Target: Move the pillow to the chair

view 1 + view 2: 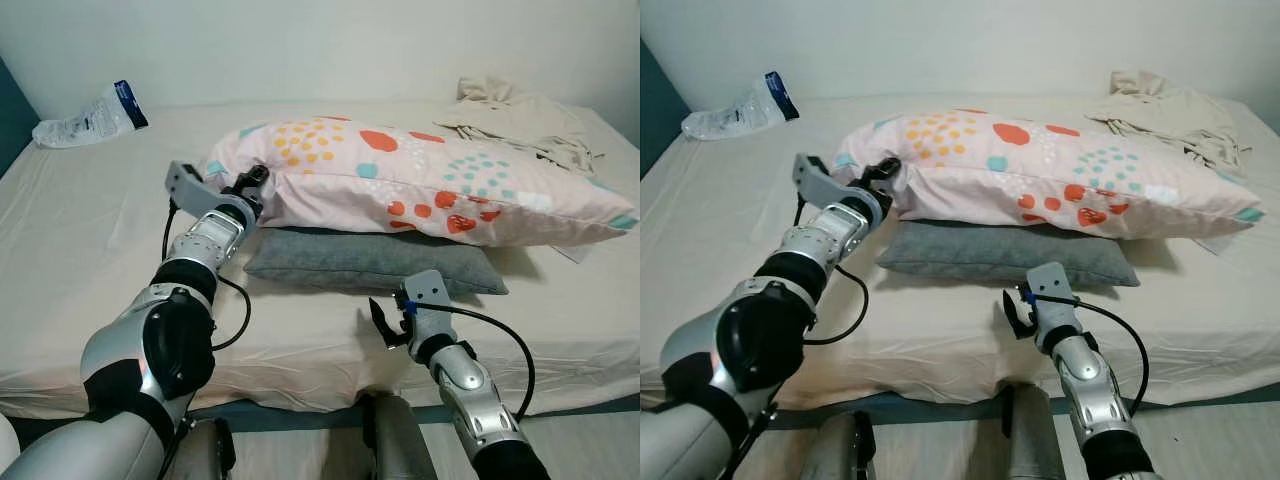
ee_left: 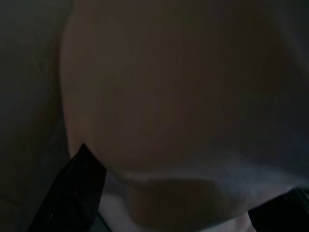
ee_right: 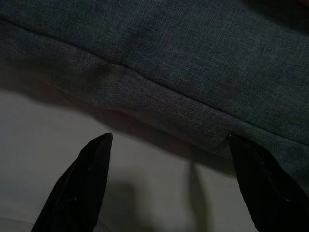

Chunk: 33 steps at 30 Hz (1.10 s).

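Note:
A pink pillow (image 1: 420, 175) with coloured dots and spots lies across the bed, resting on a flatter grey pillow (image 1: 370, 262). My left gripper (image 1: 252, 185) is at the pink pillow's left end, touching it. In the dark left wrist view its fingers (image 2: 77, 193) stand wide apart with the pillow's pale corner (image 2: 169, 121) bulging between them. My right gripper (image 1: 390, 320) hovers low over the sheet just in front of the grey pillow's front edge (image 3: 159, 92). It is open, and its fingertips (image 3: 99, 154) are close to the seam but not around it.
The bed (image 1: 90, 230) has a cream sheet, and its front edge is near my body. A white and blue plastic bag (image 1: 95, 115) lies at the back left. A crumpled beige cloth (image 1: 520, 115) lies at the back right. A wall runs behind the bed.

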Motion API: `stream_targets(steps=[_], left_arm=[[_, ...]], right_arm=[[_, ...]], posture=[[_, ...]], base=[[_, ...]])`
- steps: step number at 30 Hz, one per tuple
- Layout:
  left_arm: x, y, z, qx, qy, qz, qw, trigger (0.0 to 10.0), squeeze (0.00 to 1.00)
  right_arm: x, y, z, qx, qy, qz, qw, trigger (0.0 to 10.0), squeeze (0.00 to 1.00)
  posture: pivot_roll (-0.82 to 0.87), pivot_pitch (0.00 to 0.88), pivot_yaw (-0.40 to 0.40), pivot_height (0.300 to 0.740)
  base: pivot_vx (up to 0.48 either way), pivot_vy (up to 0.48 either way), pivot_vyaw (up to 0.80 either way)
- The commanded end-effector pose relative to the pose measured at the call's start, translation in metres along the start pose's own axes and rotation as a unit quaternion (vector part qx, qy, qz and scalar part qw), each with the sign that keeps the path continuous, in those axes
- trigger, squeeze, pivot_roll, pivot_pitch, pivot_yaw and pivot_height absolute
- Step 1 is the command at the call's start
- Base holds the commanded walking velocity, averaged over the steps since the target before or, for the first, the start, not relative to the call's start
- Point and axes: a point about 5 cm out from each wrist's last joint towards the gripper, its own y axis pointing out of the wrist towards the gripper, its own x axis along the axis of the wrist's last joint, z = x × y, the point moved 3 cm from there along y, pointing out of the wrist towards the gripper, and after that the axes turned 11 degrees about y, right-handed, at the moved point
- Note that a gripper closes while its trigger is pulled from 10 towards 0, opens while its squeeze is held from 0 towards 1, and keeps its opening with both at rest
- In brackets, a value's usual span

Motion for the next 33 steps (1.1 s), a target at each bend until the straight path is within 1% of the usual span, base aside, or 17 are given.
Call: stream_targets(steps=[1,3,5,6,7,9,10,12,22,24,25,26,27,28,29,31,33], left_arm=[[0.009,-0.001,0.008,0.019,-0.002,-0.013,1.0,10.0,0.0],[0.009,-0.001,0.009,0.023,0.004,-0.013,1.0,10.0,0.0],[0.007,-0.002,0.011,0.023,0.043,-0.01,0.999,10.0,0.0],[0.007,-0.002,0.011,0.023,0.043,-0.01,0.999,10.0,0.0],[0.005,-0.002,0.01,0.017,0.058,-0.011,0.998,3.1,0.0],[0.005,-0.001,0.01,0.017,0.055,-0.015,0.998,3.1,0.0],[0.006,-0.001,0.009,0.016,0.052,-0.018,0.998,0.0,0.0],[0.006,-0.001,0.007,0.012,0.045,-0.02,0.999,0.0,0.0],[0.002,-0.001,0.011,0.03,0.056,-0.012,0.998,0.0,0.0],[-0.005,-0.001,0.005,0.01,0.074,0.005,0.997,0.0,0.0],[-0.013,0.0,-0.002,-0.02,0.09,0.028,0.995,0.0,0.0],[-0.013,0.0,-0.002,-0.02,0.09,0.028,0.995,0.0,0.0],[-0.02,0.0,-0.013,-0.059,0.102,0.047,0.992,0.0,0.0],[-0.028,-0.004,-0.038,-0.159,0.112,0.083,0.977,0.0,0.0],[-0.028,-0.004,-0.038,-0.159,0.112,0.083,0.977,0.0,0.0],[-0.03,-0.005,-0.044,-0.183,0.113,0.092,0.972,0.0,0.0],[-0.02,-0.013,-0.062,-0.271,0.062,0.108,0.955,0.0,0.0]], right_arm=[[-0.009,-0.002,0.001,0.0,0.005,0.015,1.0,10.0,0.0],[-0.009,-0.002,0.001,0.0,0.005,0.015,1.0,10.0,0.0],[-0.009,-0.002,0.002,-0.001,0.006,0.016,1.0,10.0,0.0],[-0.009,-0.002,0.002,-0.001,0.006,0.016,1.0,10.0,0.0],[-0.01,-0.001,0.002,-0.001,0.006,0.017,1.0,10.0,0.0],[-0.01,-0.001,0.003,-0.001,0.006,0.017,1.0,10.0,0.0],[-0.01,-0.001,0.003,-0.001,0.006,0.016,1.0,10.0,0.0],[-0.009,0.0,0.004,-0.001,0.007,0.014,1.0,10.0,0.0],[-0.007,-0.001,0.003,-0.004,0.009,0.006,1.0,10.0,0.0],[-0.008,-0.001,0.004,-0.003,0.009,0.005,1.0,10.0,0.0],[-0.008,-0.001,0.005,-0.003,0.008,0.006,1.0,10.0,0.0],[-0.008,-0.001,0.005,-0.003,0.008,0.006,1.0,10.0,0.0],[-0.008,-0.001,0.005,-0.003,0.008,0.006,1.0,10.0,0.0],[-0.008,-0.001,0.005,-0.005,0.008,0.004,1.0,10.0,0.0],[-0.008,-0.001,0.005,-0.005,0.008,0.004,1.0,10.0,0.0],[-0.008,-0.001,0.005,-0.005,0.008,0.004,1.0,10.0,0.0],[-0.007,-0.002,0.003,-0.012,0.01,0.002,1.0,10.0,0.0]], posture=[[-0.12,0.201,-0.005,0.581],[-0.12,0.201,-0.004,0.581],[-0.11,0.199,-0.005,0.581],[-0.11,0.199,-0.005,0.581],[-0.11,0.198,-0.004,0.581],[-0.11,0.195,-0.001,0.581],[-0.11,0.195,-0.001,0.581],[-0.11,0.195,0.002,0.581],[-0.11,0.191,0.008,0.581],[-0.11,0.187,0.008,0.581],[-0.11,0.184,0.011,0.581],[-0.11,0.184,0.011,0.581],[-0.12,0.182,0.014,0.581],[-0.12,0.178,0.023,0.581],[-0.12,0.178,0.023,0.581],[-0.12,0.178,0.023,0.581],[-0.12,0.179,0.032,0.581]], base=[[0.0,0.0,0.0],[0.0,0.0,0.0],[0.0,0.0,0.0],[0.0,0.0,0.0],[0.0,0.0,0.0],[0.0,0.0,0.0],[0.0,0.0,0.0],[0.0,0.0,0.0],[0.0,0.0,0.0],[0.0,0.0,0.0],[0.0,0.0,0.0],[0.0,0.0,0.0],[0.0,0.0,0.0],[0.0,0.0,0.0],[0.0,0.0,0.0],[0.0,0.0,0.0],[0.0,0.0,0.0]])
